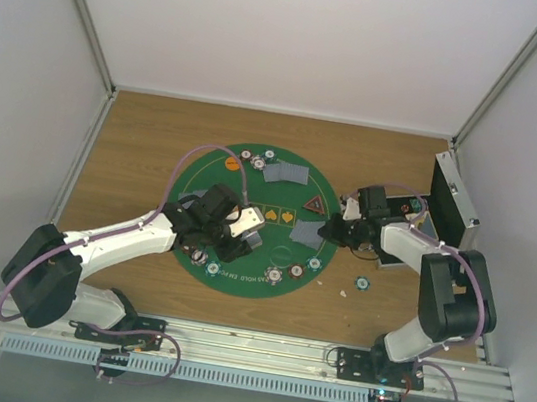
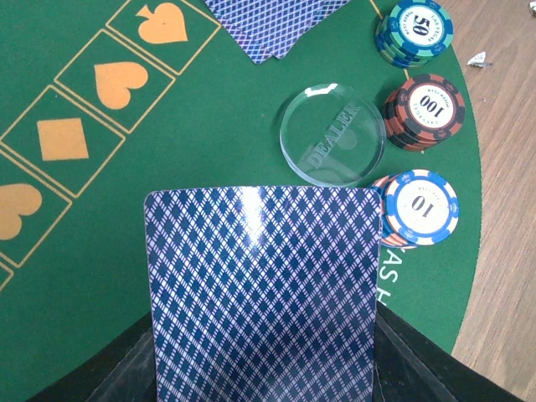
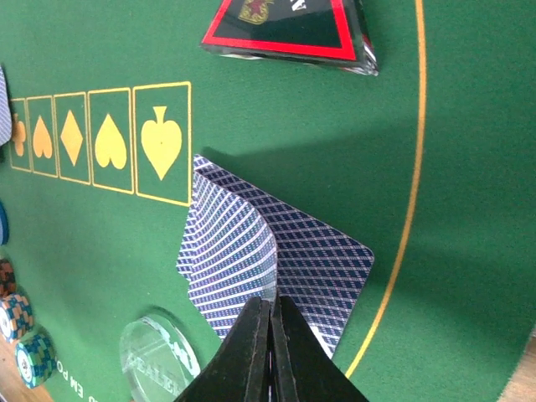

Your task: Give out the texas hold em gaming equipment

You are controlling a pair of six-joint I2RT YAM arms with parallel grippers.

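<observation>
Left fingers [image 2: 126, 377] grip a deck of cards, right fingers [image 3: 251, 360] pinch the curled card [image 3: 230, 251]; you lay both down flat.

The mat [image 1: 203, 166] lies central on the surface [image 1: 146, 137], with the case [image 1: 450, 203] at the far right edge. On the mat, an upper card [image 3: 226, 251] overlaps a lower card [image 3: 322, 268], and the triangular marker [image 3: 289, 29] sits behind them. Chip stacks [image 2: 423, 111] line the near rim beside the dealer button [image 2: 332, 134]. A lifted deck [image 2: 264, 293] hangs above the mat.

The nearest playing card [image 2: 261, 293] runs off the picture's bottom edge.
</observation>
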